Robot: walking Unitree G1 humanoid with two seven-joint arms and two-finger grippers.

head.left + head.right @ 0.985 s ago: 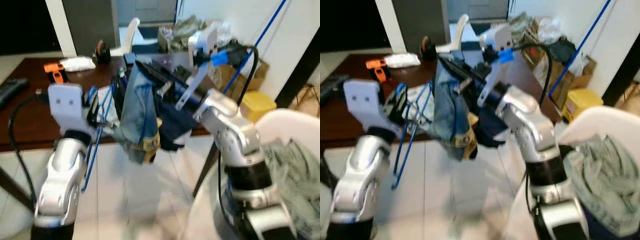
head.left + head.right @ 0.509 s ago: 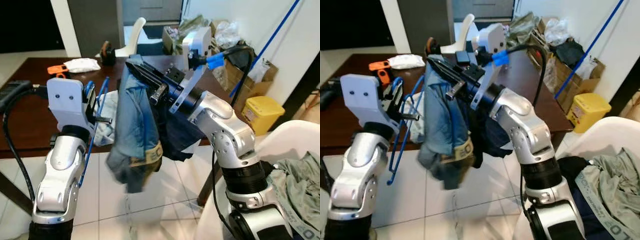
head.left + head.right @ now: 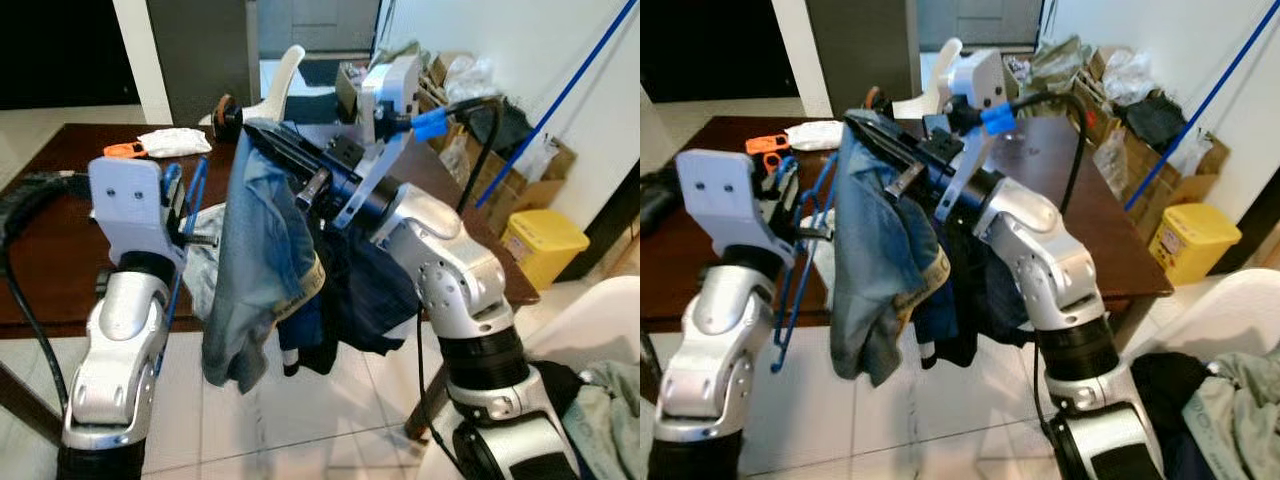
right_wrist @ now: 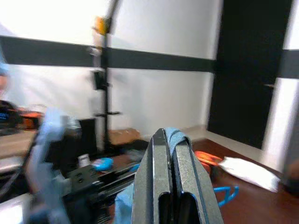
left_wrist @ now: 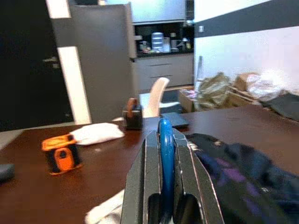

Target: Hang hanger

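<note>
The blue hanger is up in the air in front of the robot, on its left side, above the edge of the brown table. It is thin blue wire. The left gripper is pinching it: in the left wrist view the blue wire runs right between the two black fingers, which press on it from both sides. Part of the hanger sticks up above the claw and a long part hangs down beside the silver left arm.

Just beside the hanger, toward the robot's right, hang the blue jeans. The right gripper holds them up high. Its fingers are pressed together with a bit of blue cloth caught at the tips. The jeans drop down from the claw in a long fold, and a dark piece of clothing hangs just behind them, under the right arm. The hanger and the jeans are close, but I cannot tell if they touch.

On the table behind lie an orange tool, a white cloth and a small dark tape holder. A white chair stands past the table. By the wall on the right are cardboard boxes, a yellow bin and a slanted blue pole. Low at the right is a white basket with clothes in it.
</note>
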